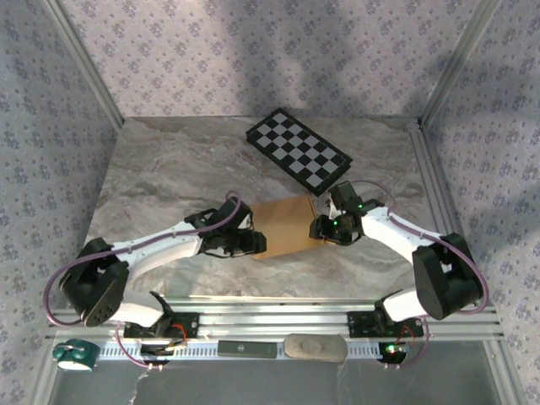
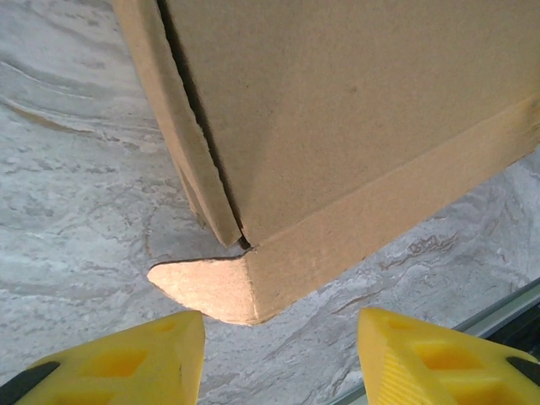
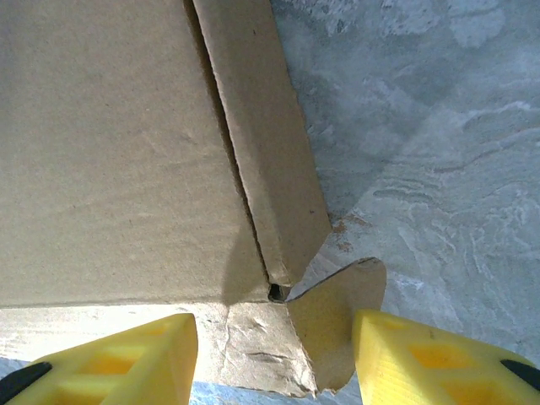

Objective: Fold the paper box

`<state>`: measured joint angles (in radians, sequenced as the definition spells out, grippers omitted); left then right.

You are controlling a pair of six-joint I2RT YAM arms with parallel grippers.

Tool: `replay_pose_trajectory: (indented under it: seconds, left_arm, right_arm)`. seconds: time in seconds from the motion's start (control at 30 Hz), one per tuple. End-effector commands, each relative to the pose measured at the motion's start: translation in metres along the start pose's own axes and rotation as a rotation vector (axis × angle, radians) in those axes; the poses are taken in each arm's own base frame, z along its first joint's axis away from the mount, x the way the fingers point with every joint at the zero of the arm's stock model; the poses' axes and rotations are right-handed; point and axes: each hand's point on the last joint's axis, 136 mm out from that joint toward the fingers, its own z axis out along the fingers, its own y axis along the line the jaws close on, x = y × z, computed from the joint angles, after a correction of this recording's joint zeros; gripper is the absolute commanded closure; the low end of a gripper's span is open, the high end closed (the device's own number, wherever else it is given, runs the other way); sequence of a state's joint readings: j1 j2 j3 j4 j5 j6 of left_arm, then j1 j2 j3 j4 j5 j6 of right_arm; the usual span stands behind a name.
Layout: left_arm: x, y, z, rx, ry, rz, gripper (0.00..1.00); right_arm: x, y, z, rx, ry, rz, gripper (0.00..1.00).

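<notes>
The paper box [image 1: 283,226] is a tan cardboard sheet lying flat on the marbled table, mid-front, with side flaps partly raised. My left gripper [image 1: 256,245] is at its left near corner. In the left wrist view the box [image 2: 354,126] has a rounded corner tab [image 2: 207,287] lying just ahead of the open left gripper [image 2: 280,359], with nothing between its yellow fingers. My right gripper [image 1: 317,228] is at the box's right edge. In the right wrist view the right gripper [image 3: 274,363] is open and straddles a creased corner flap [image 3: 278,346] of the box [image 3: 110,152]. A small tab [image 3: 346,312] lies against its right finger.
A black-and-white checkered board [image 1: 298,150] lies behind the box, towards the back right. The grey marbled table [image 1: 169,169] is bounded by patterned walls. An aluminium rail [image 1: 270,316] runs along the near edge, also seen as a rail edge [image 2: 506,308] close to the left gripper.
</notes>
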<state>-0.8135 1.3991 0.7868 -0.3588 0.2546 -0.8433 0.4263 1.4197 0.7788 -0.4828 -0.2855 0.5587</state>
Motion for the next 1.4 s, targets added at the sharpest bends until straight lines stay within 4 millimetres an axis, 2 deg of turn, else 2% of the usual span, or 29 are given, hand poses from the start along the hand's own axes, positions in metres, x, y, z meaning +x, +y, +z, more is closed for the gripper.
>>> replay_pose_trajectory:
  seconds: [0.0, 0.17, 0.7, 0.9, 1.23, 1.37]
  left_arm:
    - [0.009, -0.003, 0.012, 0.014, 0.045, -0.005, 0.5]
    - [0.004, -0.006, 0.018, 0.035, 0.032, -0.009, 0.51]
    - [0.002, -0.013, 0.017, 0.071, 0.016, -0.021, 0.57]
    - [0.003, -0.007, 0.017, 0.051, 0.012, -0.022, 0.62]
    - [0.001, 0.002, 0.009, 0.001, -0.015, -0.005, 0.64]
    - [0.002, 0.006, 0.01, -0.02, -0.017, 0.006, 0.66]
  right_arm:
    - [-0.004, 0.01, -0.003, -0.028, 0.006, -0.026, 0.47]
    - [-0.002, 0.014, -0.003, -0.045, 0.013, -0.028, 0.48]
    - [-0.001, 0.02, -0.005, -0.075, 0.018, -0.023, 0.54]
    - [0.002, 0.017, -0.006, -0.054, 0.02, -0.022, 0.57]
    - [0.005, 0.008, -0.005, 0.031, 0.006, -0.057, 0.58]
    - [0.004, 0.009, -0.004, 0.077, -0.014, -0.088, 0.64]
